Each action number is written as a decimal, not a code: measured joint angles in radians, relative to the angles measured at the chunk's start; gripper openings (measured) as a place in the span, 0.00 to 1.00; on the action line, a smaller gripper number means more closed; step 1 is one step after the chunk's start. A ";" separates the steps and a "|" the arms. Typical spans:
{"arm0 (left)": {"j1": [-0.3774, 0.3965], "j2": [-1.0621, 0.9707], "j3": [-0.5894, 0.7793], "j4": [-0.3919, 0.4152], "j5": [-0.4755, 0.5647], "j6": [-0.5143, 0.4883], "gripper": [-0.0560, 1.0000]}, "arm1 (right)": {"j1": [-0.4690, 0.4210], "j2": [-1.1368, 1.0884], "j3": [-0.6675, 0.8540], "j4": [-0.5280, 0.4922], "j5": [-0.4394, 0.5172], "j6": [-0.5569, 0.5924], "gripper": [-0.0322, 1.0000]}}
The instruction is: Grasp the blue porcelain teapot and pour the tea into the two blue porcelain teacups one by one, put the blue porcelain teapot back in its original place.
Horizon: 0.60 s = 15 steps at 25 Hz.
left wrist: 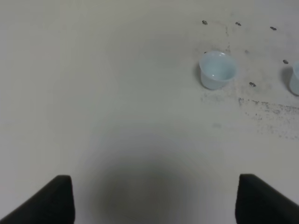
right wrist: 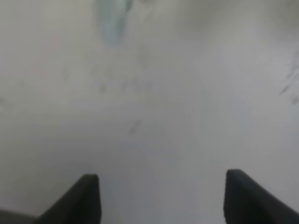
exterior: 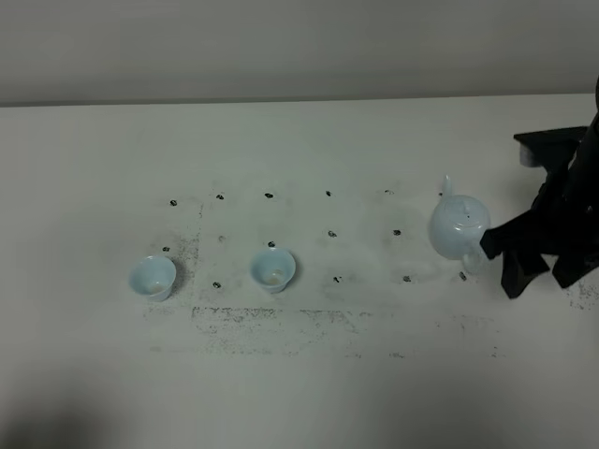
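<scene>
The blue porcelain teapot (exterior: 457,227) stands upright on the white table at the right, spout toward the far side. My right gripper (exterior: 504,264) is just right of it with its jaws partly open; one fingertip (exterior: 491,245) reaches the pot's near-right side. The blurred right wrist view shows that gripper (right wrist: 166,200) open over bare table, with only a pale blue smear (right wrist: 112,18) far off. The two blue porcelain teacups (exterior: 152,277) (exterior: 272,269) sit side by side at the left. My left gripper (left wrist: 159,200) is open and empty, well short of the nearer teacup (left wrist: 217,70).
Small dark marks (exterior: 332,234) dot the table (exterior: 299,393) in a grid between the cups and the pot. A scuffed speckled band (exterior: 281,318) runs in front of the cups. The second cup (left wrist: 295,79) shows at the edge of the left wrist view.
</scene>
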 joint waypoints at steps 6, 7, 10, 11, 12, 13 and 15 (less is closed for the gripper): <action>0.000 0.000 0.000 0.000 0.000 0.000 0.69 | 0.117 -0.143 0.165 0.017 -0.207 0.083 0.55; 0.000 0.000 0.000 0.000 0.000 0.000 0.69 | 0.119 -0.141 0.165 0.017 -0.241 0.093 0.55; 0.000 0.000 0.000 0.000 0.000 0.000 0.69 | 0.119 -0.105 0.131 0.015 -0.280 0.110 0.55; 0.000 0.000 0.000 0.000 0.000 0.000 0.69 | 0.119 -0.083 0.110 0.015 -0.282 0.110 0.55; 0.000 0.000 0.000 0.000 0.000 0.000 0.69 | 0.119 -0.058 0.081 0.015 -0.285 0.118 0.55; 0.000 0.000 0.000 0.000 0.000 0.000 0.69 | 0.119 -0.035 0.050 0.013 -0.287 0.125 0.55; 0.000 0.000 0.000 0.000 0.000 0.000 0.69 | 0.119 0.019 -0.008 -0.011 -0.302 0.151 0.55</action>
